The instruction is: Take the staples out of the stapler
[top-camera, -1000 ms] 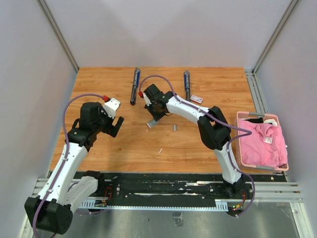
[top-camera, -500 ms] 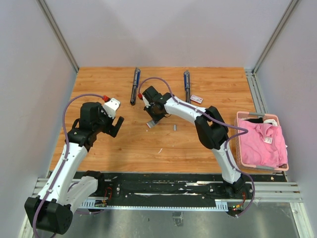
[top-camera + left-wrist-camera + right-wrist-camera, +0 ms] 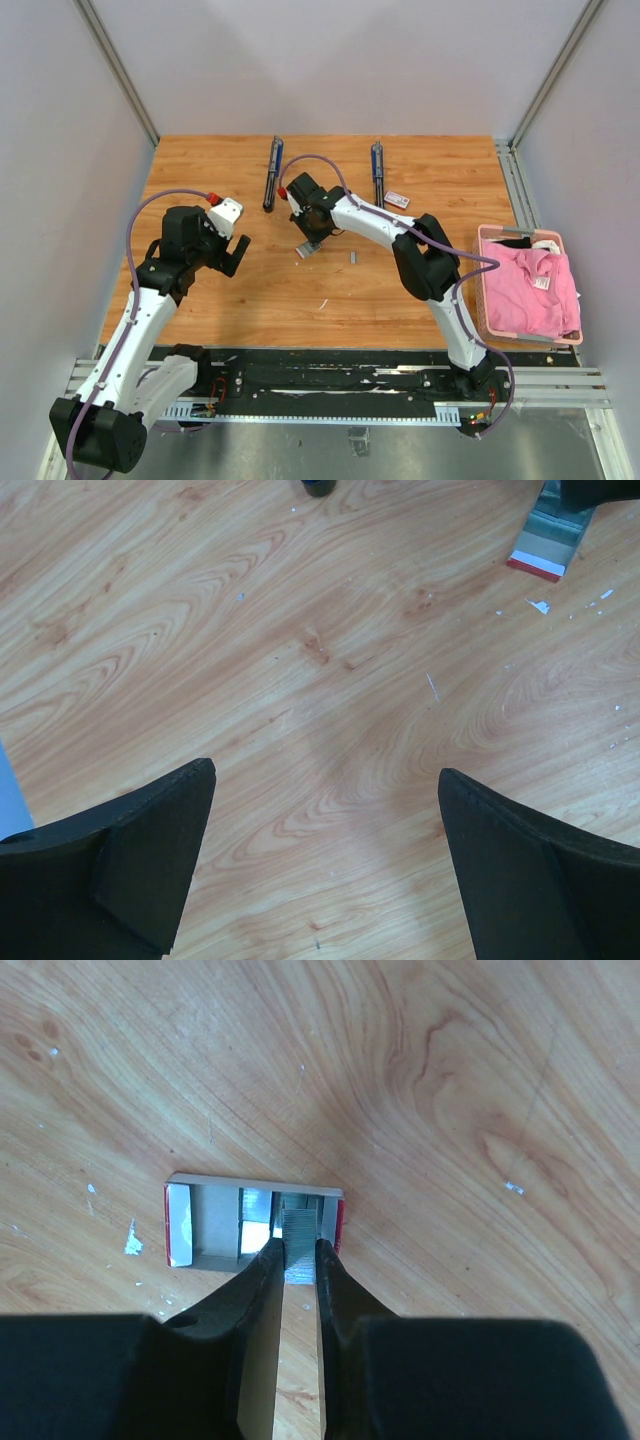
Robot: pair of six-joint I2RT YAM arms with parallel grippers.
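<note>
My right gripper (image 3: 298, 1252) is shut on a short silvery strip of staples (image 3: 298, 1228). It holds the strip just over an open white box with red ends (image 3: 210, 1222) that lies on the wood and has more staples inside. In the top view this gripper (image 3: 312, 238) is near the table's middle, with the box (image 3: 306, 251) just in front of it. Another loose strip of staples (image 3: 353, 257) lies to the right. Two dark blue staplers (image 3: 272, 172) (image 3: 377, 172) lie at the back. My left gripper (image 3: 325, 775) hangs open over bare wood, left of the box (image 3: 548, 535).
A small flat white box with a red marking (image 3: 397, 200) lies beside the right stapler. At the table's right edge stands a pink basket (image 3: 484, 290) with pink cloth. Grey walls close in the left, back and right sides.
My right gripper has stayed about where it was with the staple strip still in it. The left arm has not moved.
</note>
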